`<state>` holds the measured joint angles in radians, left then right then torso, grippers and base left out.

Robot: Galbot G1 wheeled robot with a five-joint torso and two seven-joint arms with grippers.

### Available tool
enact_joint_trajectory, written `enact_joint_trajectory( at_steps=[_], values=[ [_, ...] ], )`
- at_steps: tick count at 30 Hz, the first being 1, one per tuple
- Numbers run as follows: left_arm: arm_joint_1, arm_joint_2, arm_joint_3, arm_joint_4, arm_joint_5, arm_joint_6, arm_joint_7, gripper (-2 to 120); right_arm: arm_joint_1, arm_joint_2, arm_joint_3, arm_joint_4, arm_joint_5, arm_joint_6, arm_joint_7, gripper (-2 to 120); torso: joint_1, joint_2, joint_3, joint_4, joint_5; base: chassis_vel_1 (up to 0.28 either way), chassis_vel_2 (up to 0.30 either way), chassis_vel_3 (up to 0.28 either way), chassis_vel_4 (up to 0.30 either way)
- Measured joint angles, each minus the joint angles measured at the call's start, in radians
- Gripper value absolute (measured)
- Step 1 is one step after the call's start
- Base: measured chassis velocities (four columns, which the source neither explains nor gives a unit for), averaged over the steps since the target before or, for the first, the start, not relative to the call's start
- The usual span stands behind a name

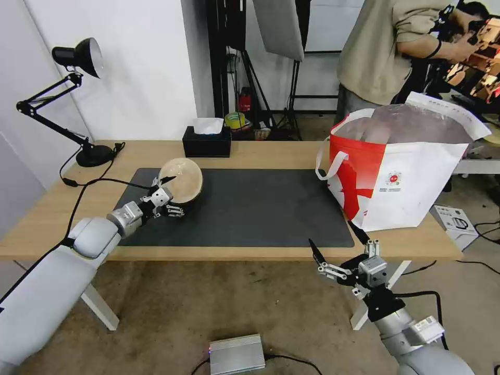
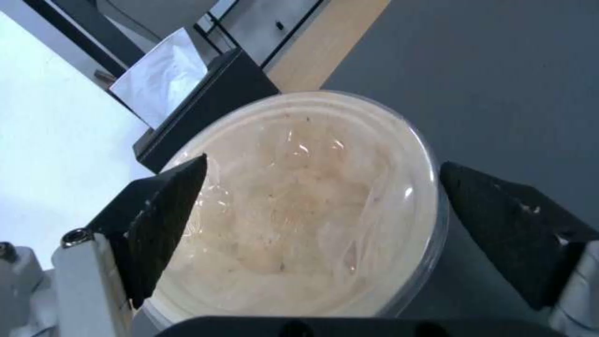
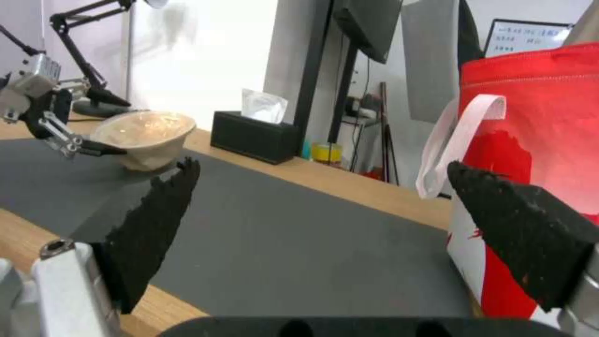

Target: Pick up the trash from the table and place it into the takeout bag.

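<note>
A tan paper bowl (image 1: pixel 182 179) with a clear lid is tilted above the left end of the dark mat (image 1: pixel 250 213) on the table (image 1: pixel 271 150). My left gripper (image 1: pixel 172 197) is open around it, one finger on each side of the rim. The left wrist view looks into the bowl (image 2: pixel 306 201) between the left gripper's (image 2: pixel 321 171) fingers. The red-and-white takeout bag (image 1: pixel 401 177) stands open at the table's right end. My right gripper (image 1: pixel 330 234) hangs open and holds nothing just off the table's front edge, in front of the bag's left end.
A black tissue box (image 1: pixel 207 141) sits at the table's back edge, and a black desk lamp (image 1: pixel 83 57) with its cable at the back left. A person stands behind the bag. A silver box (image 1: pixel 237 354) lies on the floor in front.
</note>
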<state>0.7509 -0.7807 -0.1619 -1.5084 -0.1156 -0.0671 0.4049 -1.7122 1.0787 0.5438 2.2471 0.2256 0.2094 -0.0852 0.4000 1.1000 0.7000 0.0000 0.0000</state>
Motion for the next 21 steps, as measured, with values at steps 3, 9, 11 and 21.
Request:
enact_joint_trajectory(
  at_steps=[3,9,11,21],
  values=[
    [0.003,-0.001,0.000,0.001,-0.001,0.000,0.000,100,0.000,0.000,0.000,0.000,0.000,0.000,0.000,100,0.000,0.000,0.000,0.0000,-0.0001,0.000,0.000,0.000,0.000],
    [0.005,-0.001,-0.001,0.001,-0.002,-0.002,0.000,100,0.000,0.000,0.000,0.000,0.000,0.000,0.000,100,0.000,0.000,0.000,0.0000,0.0000,0.000,0.000,0.000,0.000],
    [0.005,-0.001,-0.001,0.000,-0.003,-0.004,0.000,100,0.000,0.000,0.000,0.000,0.000,0.000,0.000,100,0.000,0.000,0.000,0.0000,0.0000,0.000,0.000,0.000,0.000],
    [-0.008,-0.014,0.014,0.005,-0.029,-0.022,0.001,100,0.000,0.000,0.000,0.000,0.000,0.000,0.000,100,0.000,0.000,0.000,-0.0001,0.0000,0.000,0.000,0.000,0.000]
  ],
)
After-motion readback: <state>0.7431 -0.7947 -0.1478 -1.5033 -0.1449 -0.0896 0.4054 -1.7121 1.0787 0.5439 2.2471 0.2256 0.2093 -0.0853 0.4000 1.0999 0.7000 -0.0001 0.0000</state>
